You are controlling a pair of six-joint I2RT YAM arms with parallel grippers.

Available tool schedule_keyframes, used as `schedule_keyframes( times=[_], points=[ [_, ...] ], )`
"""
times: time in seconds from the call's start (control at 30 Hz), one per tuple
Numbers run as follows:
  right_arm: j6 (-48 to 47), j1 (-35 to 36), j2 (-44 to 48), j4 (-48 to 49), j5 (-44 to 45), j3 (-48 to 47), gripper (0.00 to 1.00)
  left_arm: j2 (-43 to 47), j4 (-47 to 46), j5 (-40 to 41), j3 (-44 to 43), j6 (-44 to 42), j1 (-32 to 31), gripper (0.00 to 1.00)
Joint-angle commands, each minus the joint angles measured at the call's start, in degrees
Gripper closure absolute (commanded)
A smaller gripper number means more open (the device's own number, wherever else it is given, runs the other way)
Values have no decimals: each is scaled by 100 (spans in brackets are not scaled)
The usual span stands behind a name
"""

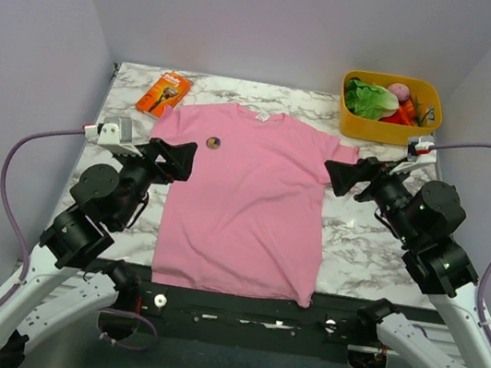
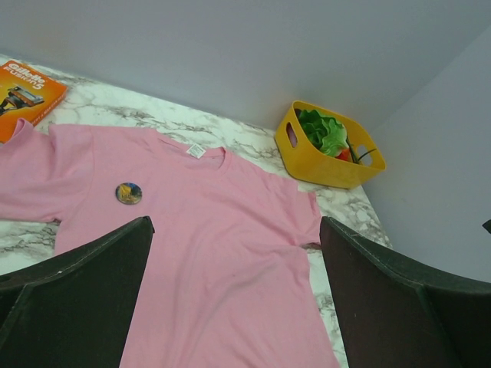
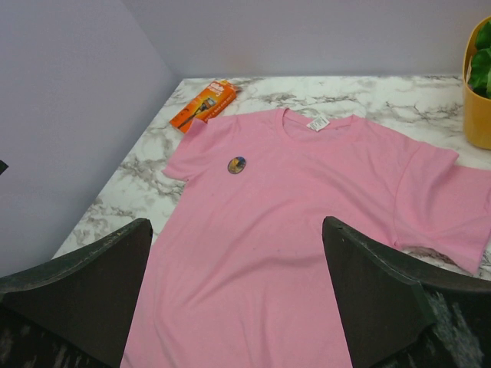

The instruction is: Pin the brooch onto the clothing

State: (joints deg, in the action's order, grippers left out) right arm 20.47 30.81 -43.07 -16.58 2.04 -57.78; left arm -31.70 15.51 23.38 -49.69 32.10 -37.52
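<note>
pink fabric of the t-shirt [image 1: 246,208] lies spread flat and front-up on the marble table [image 1: 357,248], neck label away from the arms, which gives a smooth chest to work on. the brooch [image 1: 214,143] sits on that chest near the sleeve on the left arm's side, though i cannot tell whether its pin is through the cloth. the left gripper [image 1: 188,161] and right gripper [image 1: 332,177] hover at either flank of the shirt, fingers spread wide and holding nothing, probably set apart so neither drags the cloth
</note>
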Motion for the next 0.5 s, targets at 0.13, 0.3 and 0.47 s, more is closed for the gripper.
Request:
schedule_keyframes(
  times=[0.13, 0.3, 0.47],
  points=[
    [-69, 39, -35, 225, -116, 153, 0, -240, -92, 132, 73, -98, -1, 1],
    [-61, 39, -149, 348, -178, 267, 0, -494, -65, -26, 74, -151, -1, 1],
    [-61, 39, -448, 427, -380, 250, 0, -732, -153, -307, 214, -177, -1, 1]
  ],
)
